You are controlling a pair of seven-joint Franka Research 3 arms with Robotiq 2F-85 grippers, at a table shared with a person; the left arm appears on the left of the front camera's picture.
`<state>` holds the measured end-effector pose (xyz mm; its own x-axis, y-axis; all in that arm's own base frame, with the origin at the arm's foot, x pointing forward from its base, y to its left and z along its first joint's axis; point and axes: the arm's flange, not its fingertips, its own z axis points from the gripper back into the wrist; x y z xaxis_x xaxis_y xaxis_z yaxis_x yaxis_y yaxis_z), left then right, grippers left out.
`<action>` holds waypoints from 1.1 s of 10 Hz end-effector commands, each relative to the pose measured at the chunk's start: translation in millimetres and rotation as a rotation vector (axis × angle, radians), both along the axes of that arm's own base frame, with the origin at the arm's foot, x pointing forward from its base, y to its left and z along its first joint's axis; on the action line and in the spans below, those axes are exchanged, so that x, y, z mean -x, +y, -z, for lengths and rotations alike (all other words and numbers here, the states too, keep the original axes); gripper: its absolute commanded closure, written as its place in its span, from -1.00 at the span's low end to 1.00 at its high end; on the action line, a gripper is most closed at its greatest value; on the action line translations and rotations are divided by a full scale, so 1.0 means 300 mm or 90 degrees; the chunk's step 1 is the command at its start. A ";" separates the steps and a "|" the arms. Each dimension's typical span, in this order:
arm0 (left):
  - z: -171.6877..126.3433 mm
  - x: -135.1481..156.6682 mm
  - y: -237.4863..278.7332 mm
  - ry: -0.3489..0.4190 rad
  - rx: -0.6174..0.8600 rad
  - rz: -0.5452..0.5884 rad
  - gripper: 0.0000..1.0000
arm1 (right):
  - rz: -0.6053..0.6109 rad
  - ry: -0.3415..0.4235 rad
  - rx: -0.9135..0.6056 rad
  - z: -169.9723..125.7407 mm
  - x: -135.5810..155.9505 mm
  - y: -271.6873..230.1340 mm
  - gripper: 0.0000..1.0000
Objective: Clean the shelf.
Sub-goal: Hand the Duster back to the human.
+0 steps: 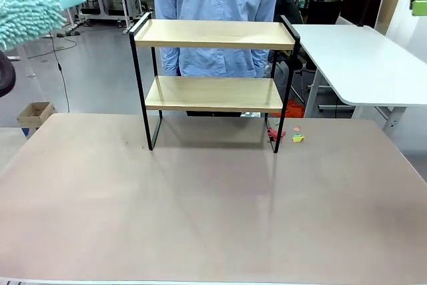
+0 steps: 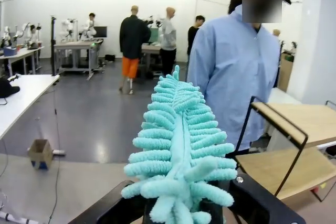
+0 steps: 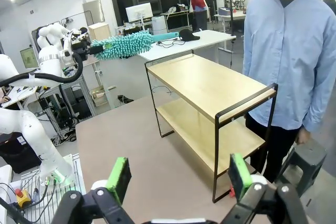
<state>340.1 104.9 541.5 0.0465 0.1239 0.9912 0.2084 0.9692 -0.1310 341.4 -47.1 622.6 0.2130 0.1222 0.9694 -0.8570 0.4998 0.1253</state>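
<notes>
The shelf [image 1: 213,35] stands at the far middle of the table, with two light wooden boards in a thin black frame; both boards look bare. It shows too in the right wrist view [image 3: 210,85] and at the right of the left wrist view [image 2: 294,124]. A teal fluffy duster [image 2: 181,145] is held in my left gripper [image 2: 181,214], which is shut on its fluffy end. The duster [image 1: 30,15] hovers high, left of the shelf and apart from it. My right gripper [image 3: 178,178] is open, its green pads [image 3: 119,178] wide apart, and hangs above the table's right side facing the shelf.
A person in a light blue shirt [image 1: 217,5] stands right behind the shelf. Small red and yellow scraps [image 1: 285,136] lie on the table [image 1: 213,218] by the shelf's right front leg. A white desk [image 1: 363,58] stands at the right. A cardboard box [image 1: 37,113] sits on the floor at the left.
</notes>
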 end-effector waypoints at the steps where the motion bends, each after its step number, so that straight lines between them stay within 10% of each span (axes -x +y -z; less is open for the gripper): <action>1: 0.175 0.121 -0.084 -0.001 -0.020 -0.019 0.65 | -0.001 0.002 0.002 -0.007 -0.001 -0.002 -1.00; 7: 0.501 0.190 -0.231 0.062 -0.012 -0.032 0.65 | -0.001 0.002 0.002 -0.007 -0.001 -0.002 -1.00; 8: 0.510 0.191 -0.228 0.073 -0.006 -0.033 0.65 | -0.001 0.002 0.002 -0.007 -0.001 -0.002 -1.00; 9: 0.308 -0.104 -0.207 0.093 -0.011 -0.016 0.65 | -0.001 0.002 0.002 -0.007 -0.001 -0.002 -1.00; 11: 0.308 -0.104 -0.207 0.093 -0.011 -0.016 0.65 | -0.001 0.002 0.002 -0.007 -0.001 -0.002 -1.00</action>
<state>370.2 45.5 448.0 0.1924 0.1161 0.9744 0.1593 0.9761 -0.1478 341.6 -47.2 622.5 0.2137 0.1226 0.9692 -0.8569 0.4998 0.1257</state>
